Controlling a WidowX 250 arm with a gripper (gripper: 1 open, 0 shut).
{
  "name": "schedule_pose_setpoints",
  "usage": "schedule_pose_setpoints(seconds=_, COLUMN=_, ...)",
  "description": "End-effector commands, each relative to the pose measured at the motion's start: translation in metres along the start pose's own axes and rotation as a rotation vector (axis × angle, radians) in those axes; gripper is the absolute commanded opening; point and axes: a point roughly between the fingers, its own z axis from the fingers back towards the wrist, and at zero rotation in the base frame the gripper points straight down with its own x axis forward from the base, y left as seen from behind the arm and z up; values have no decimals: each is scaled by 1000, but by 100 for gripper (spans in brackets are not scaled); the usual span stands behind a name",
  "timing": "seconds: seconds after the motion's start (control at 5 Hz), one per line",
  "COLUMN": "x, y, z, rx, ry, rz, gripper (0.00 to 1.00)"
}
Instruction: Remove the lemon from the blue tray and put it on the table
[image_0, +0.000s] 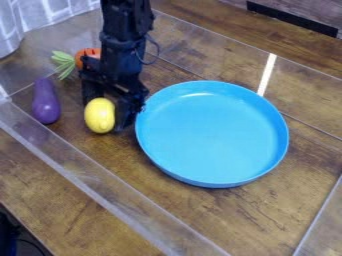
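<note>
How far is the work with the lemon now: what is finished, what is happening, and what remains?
Done: the lemon is out of the blue tray, which now looks empty. In hand: the end effector is shut on the lemon, low over the table, between the tray and the eggplant; whether the lemon already touches the wood I cannot tell. Left: set it down if needed, open and lift away.
</note>
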Motion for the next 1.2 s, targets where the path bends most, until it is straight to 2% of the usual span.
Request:
schedule_pose_setpoints(seconds=0.0, x=1, y=13, z=4, rx=4, ry=-17, rz=28, gripper=100)
schedule_pose_setpoints(seconds=0.4, x=1, y=12, z=1, rx=-31, ry=-6, rz=31, gripper=100)
schedule_pose_setpoints(seconds=1.0, x=6, y=10, z=2, rx=-70, ry=-8, rz=35, gripper=100)
